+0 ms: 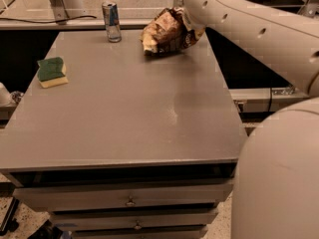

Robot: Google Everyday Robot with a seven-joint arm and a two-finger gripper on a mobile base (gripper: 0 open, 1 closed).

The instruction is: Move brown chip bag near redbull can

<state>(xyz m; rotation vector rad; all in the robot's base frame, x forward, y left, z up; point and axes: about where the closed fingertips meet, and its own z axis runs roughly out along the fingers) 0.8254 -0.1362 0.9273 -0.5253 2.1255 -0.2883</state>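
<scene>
your gripper (191, 32) is at the far edge of the table (129, 108), clamped on the right end of the brown chip bag (162, 31). the bag sits near the redbull can (111, 21), to its right, not touching

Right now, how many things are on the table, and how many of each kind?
Chip bags: 1, the brown chip bag
Drink cans: 1, the redbull can
Sponges: 1, the green-and-yellow sponge
Total: 3 things on the table
The robot's pincer is at the bag's right end, near the table's far edge.
</scene>
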